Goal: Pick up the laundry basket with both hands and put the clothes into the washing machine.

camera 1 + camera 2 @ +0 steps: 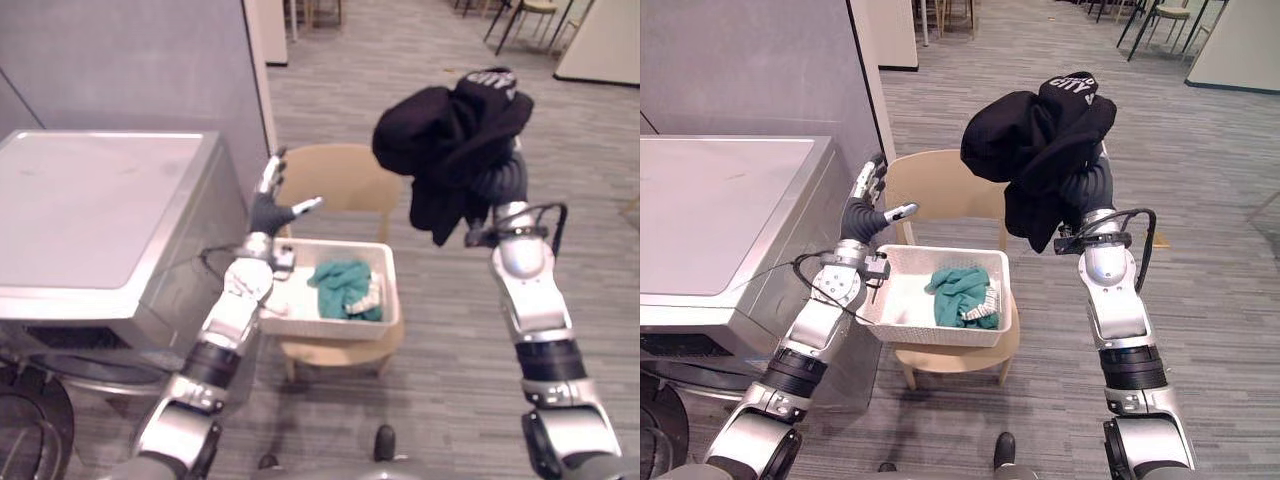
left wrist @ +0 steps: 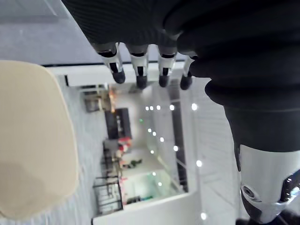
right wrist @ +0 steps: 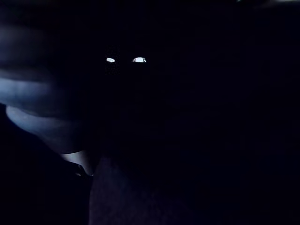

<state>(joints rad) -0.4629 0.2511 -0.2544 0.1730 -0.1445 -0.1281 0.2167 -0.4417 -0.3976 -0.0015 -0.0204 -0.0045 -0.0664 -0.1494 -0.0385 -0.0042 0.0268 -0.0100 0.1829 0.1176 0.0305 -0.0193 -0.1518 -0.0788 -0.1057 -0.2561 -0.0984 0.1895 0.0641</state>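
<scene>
right hand (image 1: 1087, 188) is raised high at the right side of the scene, and a black garment (image 1: 1035, 130) lies bunched over it and hangs down around it. only the dark ribbed cover at the wrist shows under the cloth, so i cannot tell if the hand grips the garment or just carries it. in the right wrist view the dark cloth lies close over the camera.

left hand (image 1: 865, 210) is also lifted, lower than the right one and well apart from it. its fingers (image 1: 870, 180) are straight and point up and away from the robot, its thumb (image 1: 902, 211) sticks out to the side, and it holds nothing. the left wrist view shows the same straight fingers in a row, with free space beyond them.

just below the left hand is the left rim of the white laundry basket (image 1: 940, 337). the hand does not touch it. the basket stands on the seat of a beige chair (image 1: 940, 190), and a teal garment (image 1: 962, 292) lies crumpled inside it, near the middle. the silver washing machine (image 1: 710, 210) stands at the left, just beside the chair and the left arm. grey floor (image 1: 1200, 200) lies around.
</scene>
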